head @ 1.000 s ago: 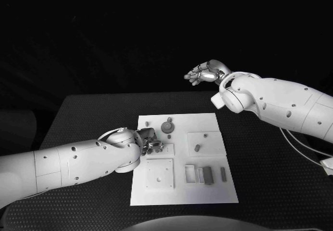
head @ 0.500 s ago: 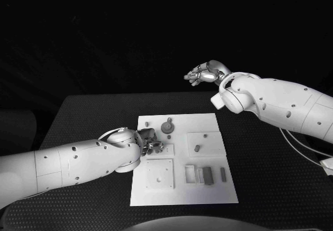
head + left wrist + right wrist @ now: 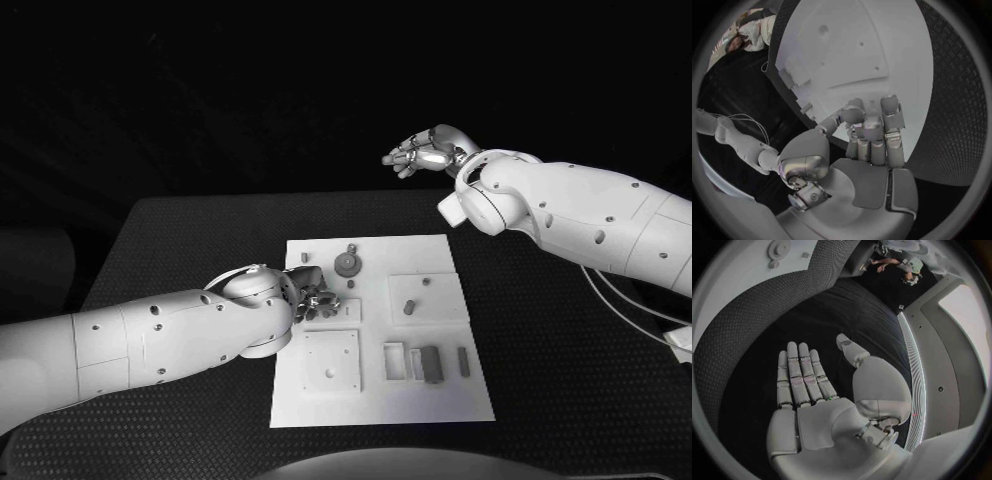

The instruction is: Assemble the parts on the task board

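Observation:
The white task board point(image 3: 433, 395) lies in the middle of the black table. Grey parts sit on it: a round gear point(image 3: 348, 264), a small peg point(image 3: 410, 307) in a raised square, and several bars point(image 3: 430, 363) near the front. My left hand point(image 3: 312, 298) is over the board's left edge, fingers point(image 3: 871, 127) curled nearly shut above the board point(image 3: 848, 45); whatever lies under them is hidden. My right hand point(image 3: 424, 153) is raised beyond the table's far edge, holding nothing, with its fingers point(image 3: 800, 377) partly curled and close together.
A raised square plate point(image 3: 330, 361) with holes sits at the board's front left. Black textured table point(image 3: 562, 350) surrounds the board on all sides. In the right wrist view the board point(image 3: 736, 285) and its gear point(image 3: 777, 248) lie far off.

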Controlling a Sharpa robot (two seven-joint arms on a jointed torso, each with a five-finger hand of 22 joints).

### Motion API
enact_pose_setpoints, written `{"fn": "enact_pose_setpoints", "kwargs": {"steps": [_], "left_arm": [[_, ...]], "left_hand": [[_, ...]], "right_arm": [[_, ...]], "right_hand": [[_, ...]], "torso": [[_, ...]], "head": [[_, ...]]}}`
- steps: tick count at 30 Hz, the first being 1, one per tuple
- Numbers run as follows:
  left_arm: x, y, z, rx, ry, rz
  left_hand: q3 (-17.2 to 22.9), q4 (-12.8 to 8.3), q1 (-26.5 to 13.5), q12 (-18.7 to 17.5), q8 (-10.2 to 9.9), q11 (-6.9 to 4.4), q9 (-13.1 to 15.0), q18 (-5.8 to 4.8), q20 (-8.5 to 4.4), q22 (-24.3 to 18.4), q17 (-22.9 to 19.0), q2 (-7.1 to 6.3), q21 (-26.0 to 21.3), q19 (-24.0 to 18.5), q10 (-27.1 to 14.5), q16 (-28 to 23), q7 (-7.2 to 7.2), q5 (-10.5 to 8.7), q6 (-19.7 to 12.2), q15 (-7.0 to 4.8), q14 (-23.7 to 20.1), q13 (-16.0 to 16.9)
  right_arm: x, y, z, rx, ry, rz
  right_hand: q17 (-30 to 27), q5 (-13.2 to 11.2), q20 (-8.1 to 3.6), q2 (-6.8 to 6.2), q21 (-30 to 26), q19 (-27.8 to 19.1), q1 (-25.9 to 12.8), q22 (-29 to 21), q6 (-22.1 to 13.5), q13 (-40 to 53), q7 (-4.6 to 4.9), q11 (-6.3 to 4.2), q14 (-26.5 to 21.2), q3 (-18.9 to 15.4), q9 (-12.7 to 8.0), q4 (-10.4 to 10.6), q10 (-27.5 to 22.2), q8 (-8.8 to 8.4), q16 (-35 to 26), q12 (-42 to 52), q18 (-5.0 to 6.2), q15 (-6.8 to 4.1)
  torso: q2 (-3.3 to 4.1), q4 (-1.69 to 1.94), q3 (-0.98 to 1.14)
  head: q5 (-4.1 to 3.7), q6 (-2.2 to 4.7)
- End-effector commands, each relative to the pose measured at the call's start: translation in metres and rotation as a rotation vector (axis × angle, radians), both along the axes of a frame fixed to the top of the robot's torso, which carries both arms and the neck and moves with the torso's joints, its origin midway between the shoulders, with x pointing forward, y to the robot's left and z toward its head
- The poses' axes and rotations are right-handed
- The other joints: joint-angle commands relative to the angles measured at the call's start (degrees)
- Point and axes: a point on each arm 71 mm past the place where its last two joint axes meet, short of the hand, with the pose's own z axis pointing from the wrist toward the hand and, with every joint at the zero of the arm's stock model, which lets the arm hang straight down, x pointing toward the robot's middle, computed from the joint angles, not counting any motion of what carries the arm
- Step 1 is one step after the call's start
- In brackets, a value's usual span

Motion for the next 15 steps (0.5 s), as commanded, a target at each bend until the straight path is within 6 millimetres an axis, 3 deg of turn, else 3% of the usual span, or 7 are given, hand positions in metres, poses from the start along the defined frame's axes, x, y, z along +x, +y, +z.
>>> {"fn": "enact_pose_setpoints", "kwargs": {"steps": [1,9,13,15], "left_arm": [[-0.0139,-0.0069,-0.0158,0.048,0.086,-0.065],[-0.0178,-0.0084,-0.0175,0.08,0.114,-0.094],[-0.0183,-0.0076,-0.0173,0.099,0.093,-0.109],[-0.0179,-0.0073,-0.0175,0.1,0.093,-0.108]], "left_hand": [[0.4,-0.2,1.2,0.3,-0.4,-0.87,0.0,-0.19,-0.9,1.0,-0.1,1.84,-0.3,0.6,-1.1,0.3,-3.97,0.28,10.1,-2.48,-2.8,-0.1],[0.3,-0.3,1.0,0.3,-0.4,-0.86,0.0,-0.24,-0.85,1.0,-0.1,1.64,-0.3,0.6,-1.1,0.4,-3.95,0.28,10.1,-2.47,-2.8,-0.1],[-0.3,0.2,0.1,0.4,-0.5,-0.8,0.0,-0.22,-0.89,1.0,-0.3,0.17,-0.4,0.6,-1.2,0.4,-3.9,-1.63,9.9,-2.52,-2.9,-0.2],[-0.3,0.3,0.0,0.4,-0.5,-0.81,0.0,-0.22,-0.89,1.0,-0.3,0.08,-0.4,0.6,-1.2,0.4,-3.9,-1.69,9.9,-2.53,-2.9,-0.2]], "right_arm": [[-0.0007,0.0016,-0.0012,0.001,0.005,0.016],[-0.0016,0.0014,-0.0046,0.002,0.014,0.018],[-0.0019,0.0004,-0.006,0.009,0.02,0.018],[-0.0019,0.0003,-0.0061,0.009,0.019,0.017]], "right_hand": [[0.1,0.0,0.1,-0.21,-0.3,-0.4,-0.5,0.1,0.0,-0.1,1.64,0.12,-0.3,-0.1,-0.1,0.4,0.4,0.38,-0.4,-0.2,-0.57,0.14],[0.1,0.0,0.1,-0.2,-0.4,-0.5,-0.5,0.1,0.0,-0.1,1.64,0.12,-0.3,-0.1,-0.1,0.4,0.4,0.38,-0.4,-0.2,-0.57,0.14],[0.1,0.0,0.09,-0.19,-0.4,-0.5,-0.5,0.2,0.0,-0.1,1.64,0.12,-0.3,-0.1,-0.1,0.4,0.4,0.38,-0.4,-0.2,-0.57,0.15],[0.2,0.0,0.09,-0.2,-0.4,-0.5,-0.5,0.2,0.0,-0.1,1.65,0.12,-0.4,-0.1,-0.1,0.4,0.4,0.38,-0.5,-0.2,-0.58,0.16]], "torso": [[-0.01,0.01,0.0],[0.0,0.03,-0.03],[-0.01,0.02,-0.06],[-0.02,0.03,-0.07]], "head": [[0.04,-0.08],[0.06,-0.17],[-0.01,-0.24],[-0.03,-0.2]]}}
